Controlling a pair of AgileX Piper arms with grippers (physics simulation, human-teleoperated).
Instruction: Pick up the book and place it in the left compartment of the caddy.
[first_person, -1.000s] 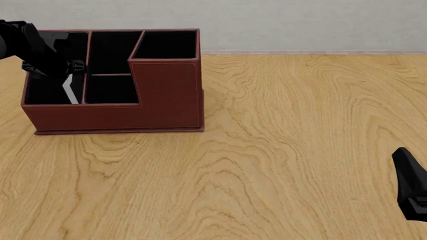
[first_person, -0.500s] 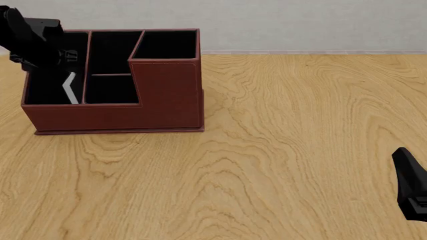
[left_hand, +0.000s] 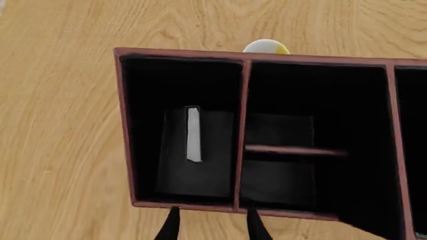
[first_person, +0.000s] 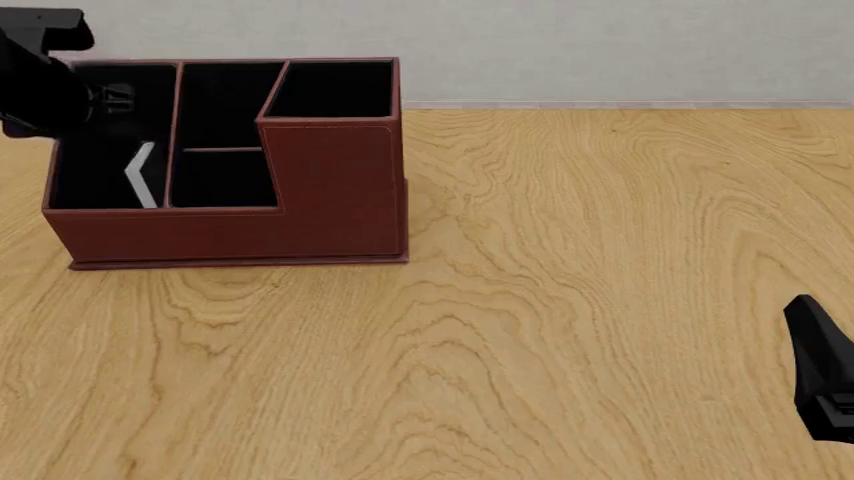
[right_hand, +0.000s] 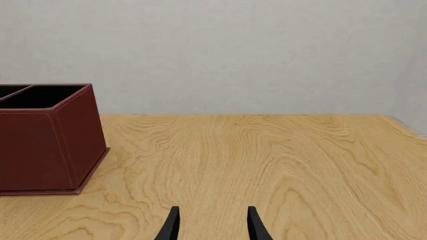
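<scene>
The reddish-brown caddy (first_person: 227, 235) stands at the table's far left. The book (first_person: 138, 175) stands inside its left compartment (first_person: 94, 170), white page edge showing, leaning against the divider. From above, the left wrist view shows the book (left_hand: 193, 134) in the left compartment (left_hand: 183, 100) of the caddy (left_hand: 127, 125). My left gripper (first_person: 80, 100) hangs above the caddy's left end, open and empty; its fingertips (left_hand: 209, 225) are clear of the book. My right gripper (first_person: 817, 360) is open and empty at the table's near right, also in its wrist view (right_hand: 209, 225).
A small round white-and-yellow thing (left_hand: 265, 47) shows just beyond the caddy's far wall. The caddy's tall square section (right_hand: 47, 135) stands left of the right gripper's line of sight. A pale wall (first_person: 601, 50) bounds the table's far edge.
My left gripper has risen up and out of the left compartment, moving left and away. The book stays inside the slot. The right arm has not moved.
</scene>
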